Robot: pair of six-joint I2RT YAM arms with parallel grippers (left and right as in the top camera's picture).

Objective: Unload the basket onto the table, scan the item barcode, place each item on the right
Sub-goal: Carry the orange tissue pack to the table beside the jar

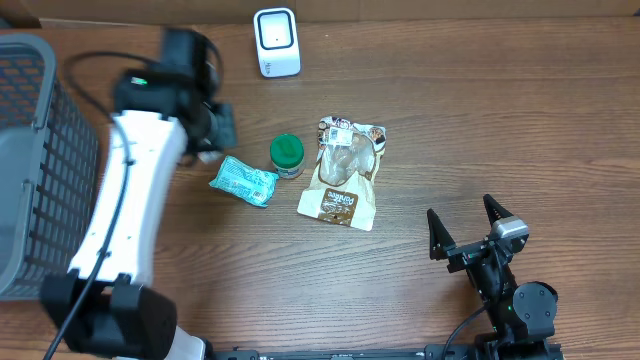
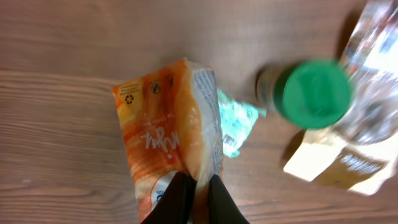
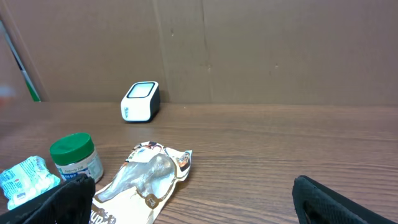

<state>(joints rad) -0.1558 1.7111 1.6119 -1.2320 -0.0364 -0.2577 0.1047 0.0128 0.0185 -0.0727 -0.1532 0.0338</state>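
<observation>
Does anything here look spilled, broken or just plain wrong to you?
Nothing looks spilled or broken. The green-lidded jar stands upright, and the snack bag lies flat, slightly creased. The only oddity: the left gripper pinches the orange packet by one edge, which seems to wrinkle it there.

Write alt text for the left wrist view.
The left gripper is shut on the edge of an orange packet, with the wooden table behind. Beyond it are a teal packet, a green-lidded jar and a clear snack bag, blurred.
</observation>
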